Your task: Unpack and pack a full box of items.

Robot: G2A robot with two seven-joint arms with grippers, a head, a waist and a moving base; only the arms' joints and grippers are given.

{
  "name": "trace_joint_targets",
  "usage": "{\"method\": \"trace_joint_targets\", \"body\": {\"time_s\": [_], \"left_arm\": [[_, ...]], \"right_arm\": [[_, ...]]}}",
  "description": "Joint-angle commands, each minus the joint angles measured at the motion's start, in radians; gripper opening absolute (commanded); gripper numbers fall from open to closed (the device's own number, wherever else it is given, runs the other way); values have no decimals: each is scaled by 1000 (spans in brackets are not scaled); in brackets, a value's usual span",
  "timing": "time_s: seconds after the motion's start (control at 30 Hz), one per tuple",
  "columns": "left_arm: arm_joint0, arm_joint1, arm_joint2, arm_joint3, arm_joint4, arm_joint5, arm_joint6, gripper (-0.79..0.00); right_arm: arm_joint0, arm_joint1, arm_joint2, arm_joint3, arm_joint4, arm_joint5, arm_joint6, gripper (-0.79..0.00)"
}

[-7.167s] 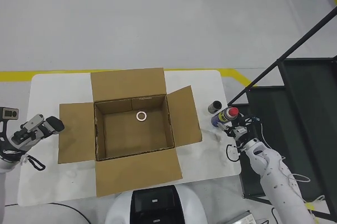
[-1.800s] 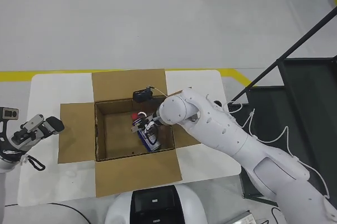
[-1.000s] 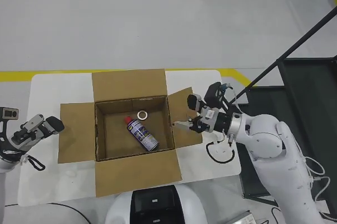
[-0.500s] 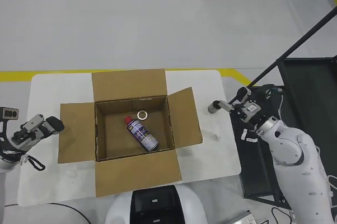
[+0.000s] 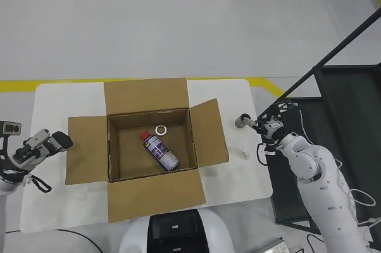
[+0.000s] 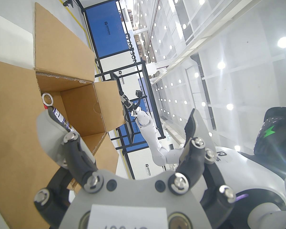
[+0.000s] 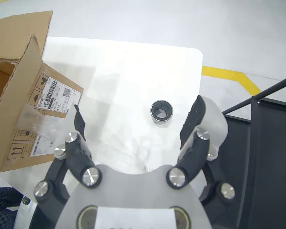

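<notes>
Both jaws apart | R arm (image 5: 307, 166) by blk cylinder (image 5: 243, 120) | L arm (image 5: 16, 161) left of box (image 5: 146, 95)

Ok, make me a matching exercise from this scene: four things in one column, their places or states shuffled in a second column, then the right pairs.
Column A
1. spray can
2. pale ring
3. small black cylinder
4. left claw

Column B
a. standing upright on the table, outside the box
b. lying on its side on the box floor
c. open, holding nothing, at the table's end on the robot's left
d. flat on the box floor, close to the far wall

Pairs: 1-b, 2-d, 3-a, 4-c
</notes>
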Motion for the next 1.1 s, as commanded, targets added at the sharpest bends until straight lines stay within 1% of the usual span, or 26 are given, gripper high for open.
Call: {"method": "trace_joint_targets", "body": {"time_s": [0.0,0.3,0.37,0.5,0.6,0.73,0.8,0.97,1.07], "left_arm": [[0,0,0,0,0,0,0,0],[0,0,0,0,0,0,0,0],[0,0,0,0,0,0,0,0],[0,0,0,0,0,0,0,0],[0,0,0,0,0,0,0,0],[0,0,0,0,0,0,0,0],[0,0,0,0,0,0,0,0],[0,0,0,0,0,0,0,0],[0,0,0,0,0,0,0,0]], "right_arm": [[0,0,0,0,0,0,0,0],[0,0,-2,2,-1,4,-4,0],[14,-1,-19,28,-21,12,-2,0],[90,-8,-86,137,-81,59,7,0],[157,-16,-146,247,-106,65,3,0],[235,-29,-200,381,-94,55,-32,0],[270,-34,-220,441,-110,79,-56,0],[337,-49,-267,547,-129,120,-105,0],[374,-57,-294,598,-131,121,-114,0]]}}
